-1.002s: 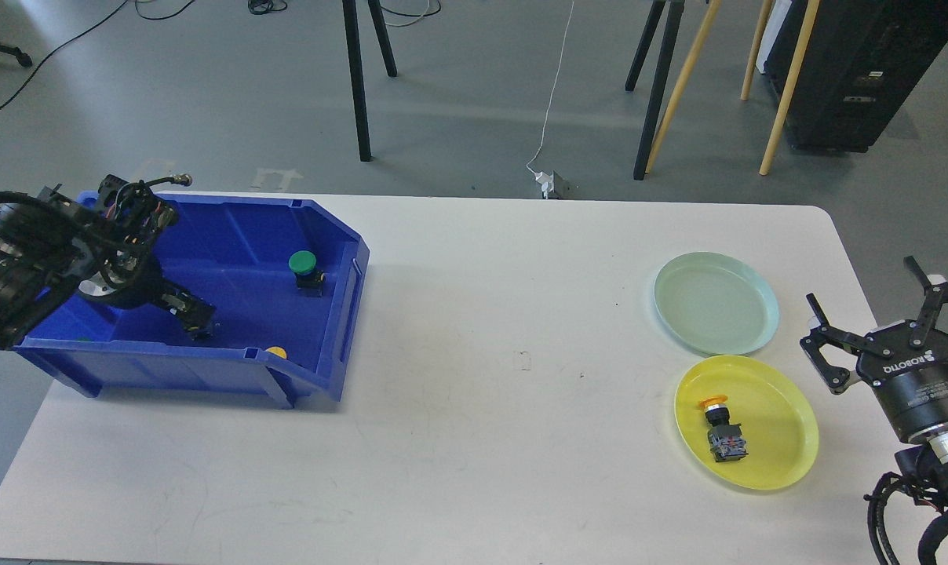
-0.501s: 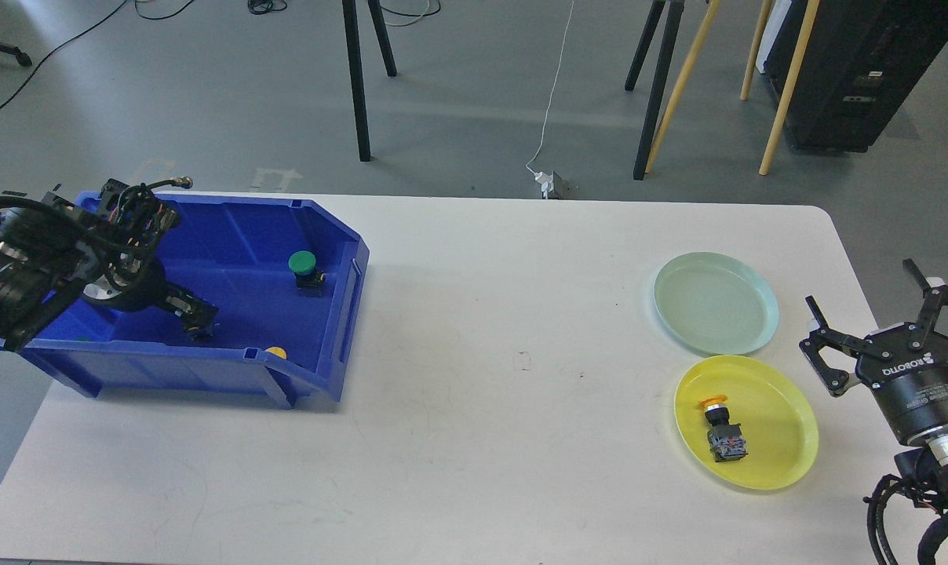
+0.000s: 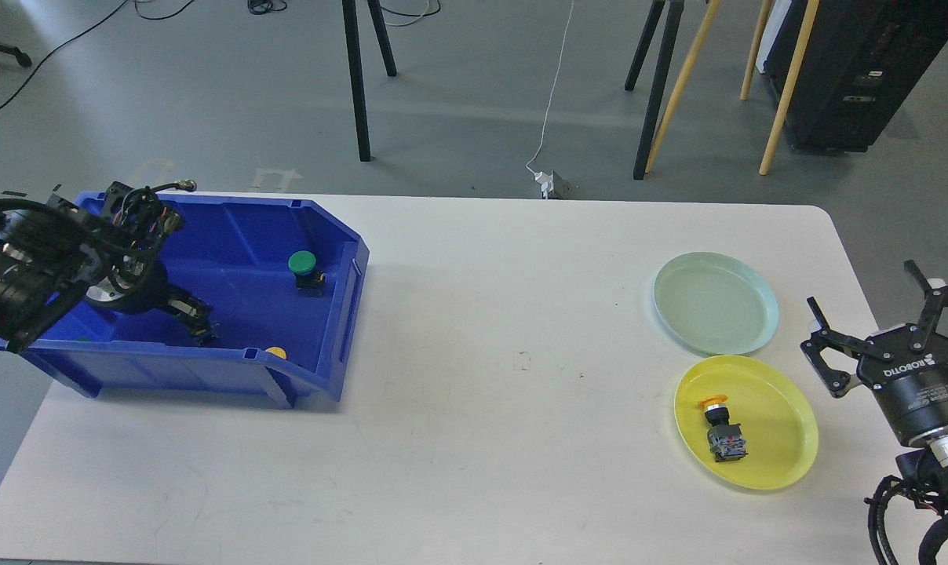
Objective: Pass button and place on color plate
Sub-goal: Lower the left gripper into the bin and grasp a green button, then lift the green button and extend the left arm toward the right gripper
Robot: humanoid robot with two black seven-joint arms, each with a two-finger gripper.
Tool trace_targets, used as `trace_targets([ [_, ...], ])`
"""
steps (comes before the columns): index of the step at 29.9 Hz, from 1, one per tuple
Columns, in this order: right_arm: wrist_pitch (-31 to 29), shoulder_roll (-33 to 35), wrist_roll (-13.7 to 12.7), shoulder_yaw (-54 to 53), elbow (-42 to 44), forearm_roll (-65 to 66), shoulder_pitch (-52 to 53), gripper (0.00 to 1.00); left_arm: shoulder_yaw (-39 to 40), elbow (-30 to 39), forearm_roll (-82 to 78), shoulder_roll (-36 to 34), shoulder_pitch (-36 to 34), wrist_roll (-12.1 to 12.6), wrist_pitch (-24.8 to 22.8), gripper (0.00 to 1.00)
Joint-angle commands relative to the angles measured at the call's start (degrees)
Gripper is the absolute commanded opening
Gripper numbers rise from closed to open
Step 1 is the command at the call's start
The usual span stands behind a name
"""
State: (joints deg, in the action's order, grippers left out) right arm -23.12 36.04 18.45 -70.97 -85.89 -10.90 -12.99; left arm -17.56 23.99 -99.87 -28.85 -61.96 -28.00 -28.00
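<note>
Compared with one second ago, very little has changed: the left arm has shifted slightly inside the bin, and the right arm has stayed almost in the same place.

Nearest, at the right edge, the right gripper (image 3: 890, 318) stands beside the counter (image 3: 474, 439) with its two black metal fingers spread wide and nothing between them. Just to its left lies the yellow plate (image 3: 780, 447), a shallow round dish of smooth plastic. On it rests a button (image 3: 721, 428) on its side, with an orange-yellow cap and a dark boxy body.

A little farther is the pale green plate (image 3: 716, 303), of the same round shape, almost touching the yellow one.

On the left side, the blue bin (image 3: 317, 369) is of glossy hard plastic with a sloped open front. The left gripper (image 3: 201, 328) reaches down into it; it is dark and small, and I cannot tell if it is open or closed. A yellow button (image 3: 276, 352) shows only partly behind the front wall. Farther in the bin stands a green button (image 3: 305, 269) with a round domed cap.

The counter is white, matte, with rounded corners.
</note>
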Motion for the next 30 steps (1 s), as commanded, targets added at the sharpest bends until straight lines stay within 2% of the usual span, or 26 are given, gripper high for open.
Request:
trace_targets([
  [1,0.0,-0.1,0.0,0.1,0.0,0.0,0.0,1.00,0.0,0.0,-0.2,-0.1,0.0,0.0,0.0,0.25],
  [4,0.0,-0.1,0.0,0.1,0.0,0.0,0.0,1.00,0.0,0.0,-0.1,-0.2,0.1,0.0,0.0,0.19],
  [10,0.0,-0.1,0.1,0.0,0.0,0.0,0.0,1.00,0.8,1.1,0.1,-0.3,-0.9,0.0,0.0,0.14],
  [14,0.0,-0.1,0.1,-0.3,0.0,0.1,0.1,1.00,1.0,5.9,0.8,-3.0,-5.2,0.0,0.0,0.14],
  [16,0.0,0.0,0.1,-0.6,0.0,0.1,0.2,1.00,2.8,10.4,2.7,-5.6,-8.0,0.0,0.0,0.14],
  [21,0.1,0.4,0.1,-0.7,0.2,0.2,0.5,1.00,10.8,24.8,5.5,-13.1,-11.5,0.0,0.0,0.14],
  [25,0.1,0.9,0.0,-0.8,0.2,0.8,1.3,1.00,22.8,34.4,12.3,-16.3,-11.4,0.0,0.0,0.14],
  [27,0.1,1.5,-0.1,-0.7,0.1,1.3,2.4,1.00,27.7,35.8,19.2,-15.2,-10.6,0.0,0.0,0.14],
  [30,0.5,3.2,-0.2,-0.3,0.0,4.9,5.2,1.00,33.2,34.7,27.6,-7.4,-9.6,0.0,0.0,0.14],
])
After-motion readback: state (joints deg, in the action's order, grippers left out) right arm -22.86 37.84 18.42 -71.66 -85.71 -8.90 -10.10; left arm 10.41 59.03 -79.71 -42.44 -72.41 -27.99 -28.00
